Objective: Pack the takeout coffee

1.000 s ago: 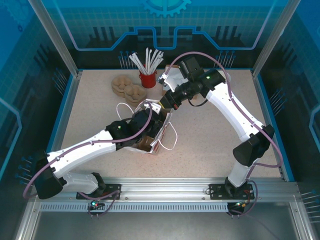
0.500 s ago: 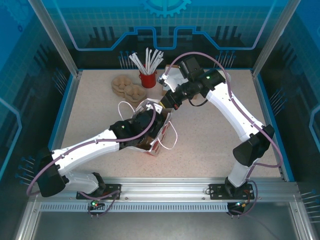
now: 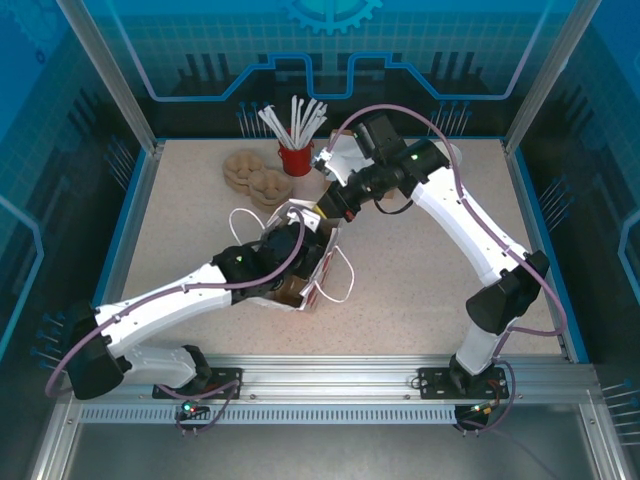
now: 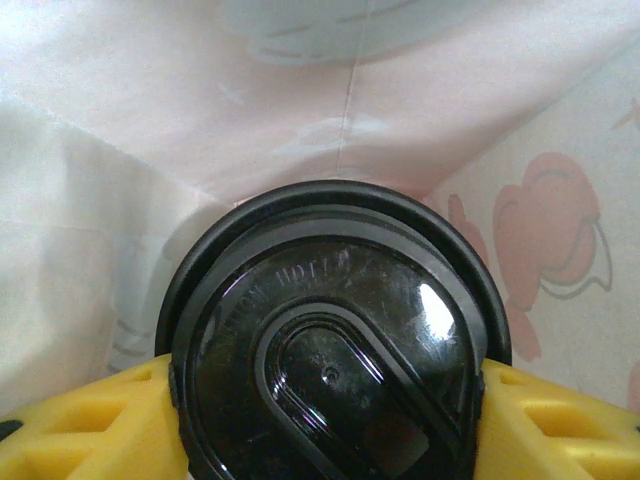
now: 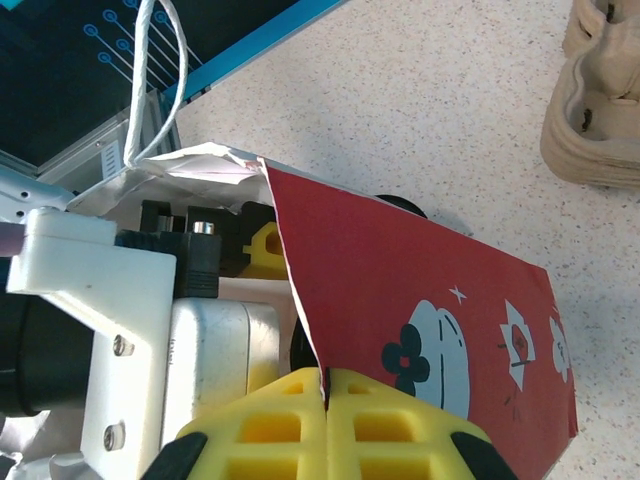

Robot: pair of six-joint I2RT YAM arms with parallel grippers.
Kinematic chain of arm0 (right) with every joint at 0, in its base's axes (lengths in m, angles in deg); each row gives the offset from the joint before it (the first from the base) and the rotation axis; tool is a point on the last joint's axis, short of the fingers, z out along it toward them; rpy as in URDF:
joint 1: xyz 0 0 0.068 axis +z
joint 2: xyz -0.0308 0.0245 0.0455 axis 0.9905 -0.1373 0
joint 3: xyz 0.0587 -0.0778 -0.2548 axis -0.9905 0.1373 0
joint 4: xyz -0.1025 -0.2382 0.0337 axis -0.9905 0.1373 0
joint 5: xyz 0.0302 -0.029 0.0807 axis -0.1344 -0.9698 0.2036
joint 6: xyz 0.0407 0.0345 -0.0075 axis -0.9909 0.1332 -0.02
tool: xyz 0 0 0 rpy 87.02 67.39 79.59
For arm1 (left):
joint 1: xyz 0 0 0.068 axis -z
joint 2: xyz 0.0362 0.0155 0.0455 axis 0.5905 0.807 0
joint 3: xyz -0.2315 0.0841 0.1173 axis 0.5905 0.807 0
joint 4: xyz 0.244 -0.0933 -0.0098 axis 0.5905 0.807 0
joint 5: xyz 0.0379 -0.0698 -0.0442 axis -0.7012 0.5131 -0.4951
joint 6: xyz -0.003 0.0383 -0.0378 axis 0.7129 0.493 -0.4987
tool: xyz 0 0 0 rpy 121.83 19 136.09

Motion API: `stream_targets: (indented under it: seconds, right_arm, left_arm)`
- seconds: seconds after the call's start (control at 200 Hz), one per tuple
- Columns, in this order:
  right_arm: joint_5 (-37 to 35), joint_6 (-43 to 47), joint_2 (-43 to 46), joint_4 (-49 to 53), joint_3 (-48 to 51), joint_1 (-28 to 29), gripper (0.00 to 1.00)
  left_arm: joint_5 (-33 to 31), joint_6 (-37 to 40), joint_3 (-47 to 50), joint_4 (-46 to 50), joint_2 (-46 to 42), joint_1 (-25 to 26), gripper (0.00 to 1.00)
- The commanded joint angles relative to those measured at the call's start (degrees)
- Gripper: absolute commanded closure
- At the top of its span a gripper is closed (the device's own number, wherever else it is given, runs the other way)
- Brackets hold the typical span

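My left hand (image 4: 325, 430), gripping the takeout coffee (image 4: 335, 340), has nudged deeper into the paper bag (image 5: 420, 300) toward 1 o'clock while my right hand (image 5: 326, 415) pinches its rim, so packing's nearly done.

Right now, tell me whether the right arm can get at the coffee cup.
Probably not. The right claw is pinched shut on the rim of the paper bag, and the coffee cup sits inside the bag, gripped by the left claw. It would have to let go first.
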Motion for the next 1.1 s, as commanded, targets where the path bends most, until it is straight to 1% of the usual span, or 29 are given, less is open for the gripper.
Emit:
stream_targets:
  seconds: [0.0,0.085,0.25,0.38,0.575,0.865,1.096]
  right_arm:
    - [2.5,0.9,2.2,-0.3,-1.5,1.2,1.00]
    - [2.8,1.0,2.8,-0.7,-0.6,1.2,1.00]
    - [3.0,1.2,3.8,-1.8,0.9,1.6,1.00]
    - [3.4,1.2,3.8,-2.0,0.8,1.7,1.00]
    - [3.6,1.3,3.4,-1.7,0.4,1.8,1.00]
    - [3.9,1.3,2.4,0.1,-0.5,1.9,1.00]
    - [3.9,1.2,4.3,-0.8,2.5,1.6,1.00]
  left_arm:
    - [0.6,0.8,1.9,-3.7,-2.5,0.3,0.39]
    - [0.9,1.5,3.1,-5.2,-3.3,0.3,0.39]
    - [-0.4,1.0,3.4,-4.1,-2.9,0.3,0.40]
    - [-0.4,1.2,4.0,-4.6,-2.9,0.3,0.40]
    - [-2.2,1.5,3.9,-3.9,-1.9,0.3,0.40]
    - [-1.6,0.6,2.6,-2.6,0.9,0.3,0.40]
    - [0.1,-2.2,0.3,-0.6,3.3,0.3,0.40]
